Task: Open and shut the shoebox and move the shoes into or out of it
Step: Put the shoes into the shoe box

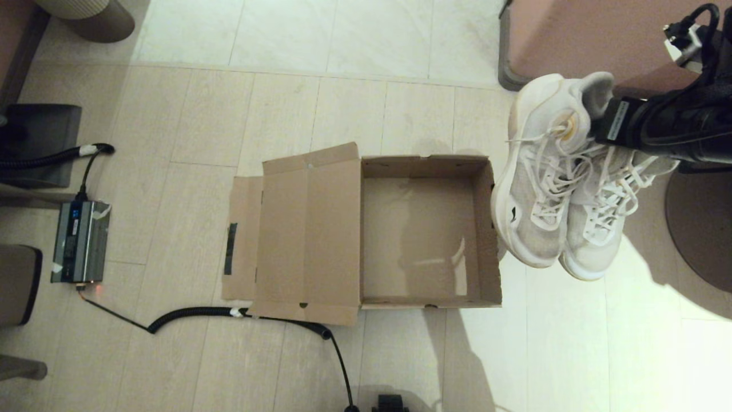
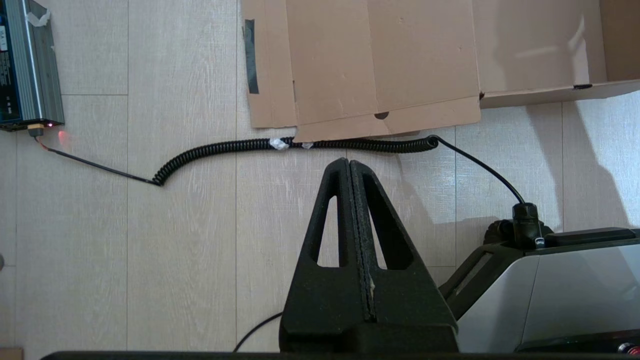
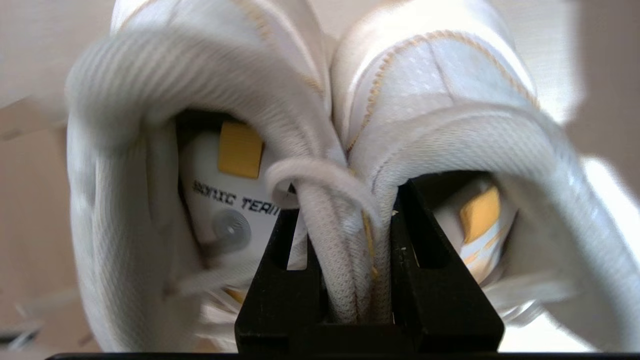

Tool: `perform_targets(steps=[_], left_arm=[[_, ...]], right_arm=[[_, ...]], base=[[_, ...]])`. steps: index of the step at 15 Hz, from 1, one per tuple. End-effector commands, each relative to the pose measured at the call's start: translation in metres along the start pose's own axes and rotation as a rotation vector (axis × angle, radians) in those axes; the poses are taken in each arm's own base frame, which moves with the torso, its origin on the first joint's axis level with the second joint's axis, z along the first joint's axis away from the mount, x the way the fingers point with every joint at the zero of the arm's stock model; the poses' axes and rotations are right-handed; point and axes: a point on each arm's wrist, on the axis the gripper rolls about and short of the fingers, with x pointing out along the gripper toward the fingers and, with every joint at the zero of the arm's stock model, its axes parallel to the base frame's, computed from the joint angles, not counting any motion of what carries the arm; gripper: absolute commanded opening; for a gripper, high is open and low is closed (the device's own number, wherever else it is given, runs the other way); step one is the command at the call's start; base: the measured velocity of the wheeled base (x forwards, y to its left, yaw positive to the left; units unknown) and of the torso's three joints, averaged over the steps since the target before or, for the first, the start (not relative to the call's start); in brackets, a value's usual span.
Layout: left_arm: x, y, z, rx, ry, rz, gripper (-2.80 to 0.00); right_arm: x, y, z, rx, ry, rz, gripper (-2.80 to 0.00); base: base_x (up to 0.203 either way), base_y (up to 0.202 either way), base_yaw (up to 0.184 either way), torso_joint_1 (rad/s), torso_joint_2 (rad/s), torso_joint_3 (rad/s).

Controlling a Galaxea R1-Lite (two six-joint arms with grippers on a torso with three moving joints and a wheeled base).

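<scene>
The brown cardboard shoebox [image 1: 423,166] stands open and empty on the floor in the middle of the head view, its lid [image 1: 309,234] folded flat out to the left. The pair of white sneakers [image 1: 549,189] hangs in the air just right of the box, toes pointing toward me. My right gripper [image 1: 595,129] holds them from the heel end. In the right wrist view this gripper [image 3: 347,200] is shut on the two inner collars of the shoes [image 3: 440,85], pinched together. My left gripper [image 2: 348,161] is shut and empty over bare floor, near the lid [image 2: 380,60].
A coiled black cable [image 1: 194,313] runs along the box's near edge to a grey power unit [image 1: 80,240] at the left. A pink-brown piece of furniture [image 1: 572,34] and a dark round base [image 1: 703,229] stand at the right. My own base [image 2: 575,295] is close by.
</scene>
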Motion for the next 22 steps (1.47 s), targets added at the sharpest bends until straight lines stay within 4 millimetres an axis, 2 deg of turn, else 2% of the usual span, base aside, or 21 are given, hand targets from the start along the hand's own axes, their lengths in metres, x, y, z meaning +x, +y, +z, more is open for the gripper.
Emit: perform_targets(steps=[1, 4, 11, 18, 22], left_arm=[[0.001, 0.0, -0.002, 0.0, 0.009, 0.0, -2.8], [0.001, 0.0, -0.002, 0.0, 0.009, 0.0, -2.8], [0.001, 0.0, -0.002, 0.0, 0.009, 0.0, -2.8], [0.001, 0.0, -0.002, 0.0, 0.009, 0.0, -2.8], [0.001, 0.0, -0.002, 0.0, 0.009, 0.0, -2.8]], right_arm=[[-0.002, 0.022, -0.008, -0.007, 0.02, 0.047, -2.8], [0.003, 0.052, -0.026, -0.026, 0.056, 0.072, -2.8], [0.022, 0.096, -0.067, 0.025, 0.151, 0.078, -2.8], [0.075, 0.114, -0.116, 0.023, 0.152, 0.011, -2.8], [0.099, 0.122, -0.134, 0.029, 0.118, 0.003, -2.8]], base=[[0.0, 0.0, 0.0, 0.0, 0.0, 0.0], [0.0, 0.0, 0.0, 0.0, 0.0, 0.0], [0.0, 0.0, 0.0, 0.0, 0.0, 0.0], [0.0, 0.0, 0.0, 0.0, 0.0, 0.0], [0.0, 0.0, 0.0, 0.0, 0.0, 0.0]])
